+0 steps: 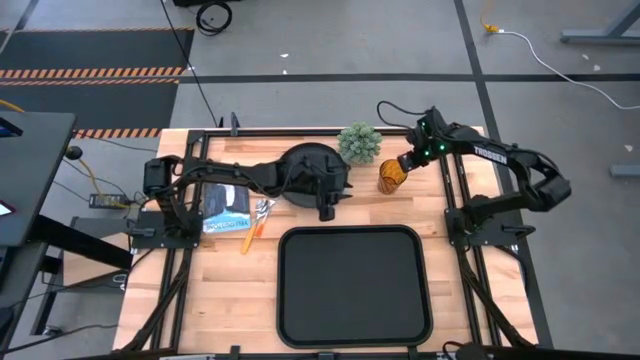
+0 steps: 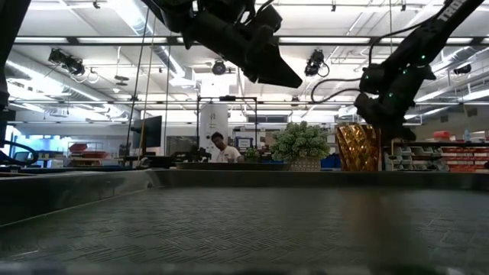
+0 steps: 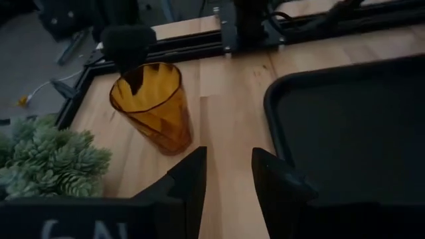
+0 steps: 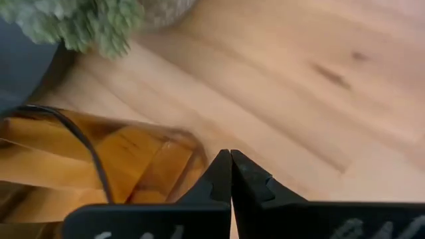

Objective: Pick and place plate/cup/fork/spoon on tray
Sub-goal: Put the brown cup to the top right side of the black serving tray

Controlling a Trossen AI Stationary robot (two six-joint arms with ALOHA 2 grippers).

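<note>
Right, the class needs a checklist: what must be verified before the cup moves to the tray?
1. Tray has bare room for the cup: ok.
2. Right gripper holds the cup: not ok; its fingers meet at the cup's side.
3. Cup upright: ok, it stands straight in the low view.
4. Left gripper away from the cup: ok, open and apart from it.
5. Plant apart from the cup: ok.

Amber cup [image 1: 390,177] upright beside plate [image 1: 312,172]; tray [image 1: 352,286] empty.
</note>
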